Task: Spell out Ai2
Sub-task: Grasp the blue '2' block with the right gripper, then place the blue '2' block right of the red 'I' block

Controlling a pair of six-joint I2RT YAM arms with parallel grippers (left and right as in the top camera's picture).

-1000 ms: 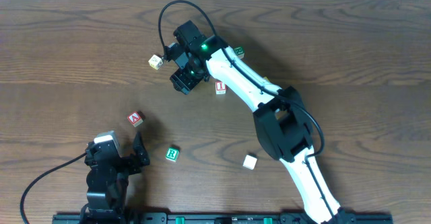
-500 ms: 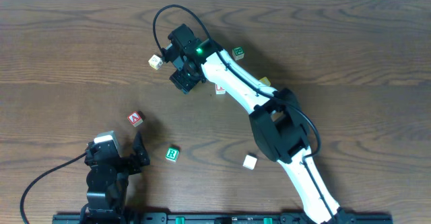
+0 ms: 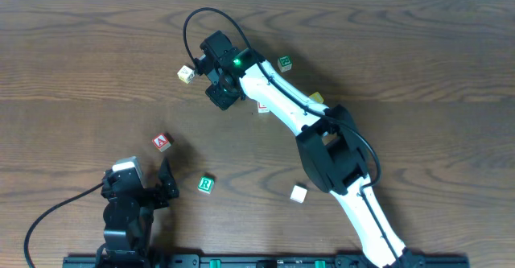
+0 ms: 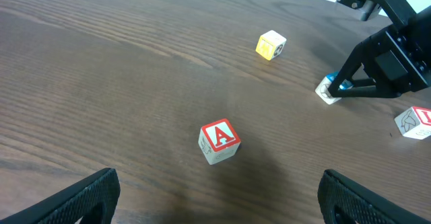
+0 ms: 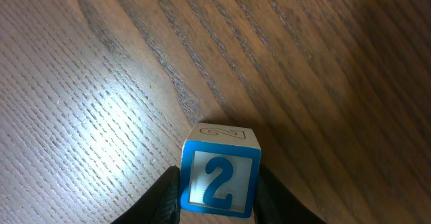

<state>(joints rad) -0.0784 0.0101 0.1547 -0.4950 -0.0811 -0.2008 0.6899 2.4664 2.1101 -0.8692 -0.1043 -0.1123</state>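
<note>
My right gripper (image 3: 221, 92) is closing on the blue "2" block (image 5: 220, 179), at or just above the wood at the table's far middle. It also shows in the left wrist view (image 4: 337, 86), with the block (image 4: 327, 89) at its tip. The red "A" block (image 3: 162, 142) lies left of centre, in front of my left gripper (image 3: 165, 184), which is open and empty; the left wrist view shows this block (image 4: 219, 142) too. The red "I" block (image 3: 263, 105) lies partly under the right arm and also shows in the left wrist view (image 4: 414, 122).
A yellow block (image 3: 186, 74) lies just left of the right gripper. A green "R" block (image 3: 206, 184) sits near the left gripper. A white block (image 3: 298, 193) lies near the front centre. A green block (image 3: 285, 62) lies at the far side, behind the right arm.
My right gripper has moved slightly down and is closing on the "2" block. The arm now covers more of the "I" block. The left arm has not moved.
</note>
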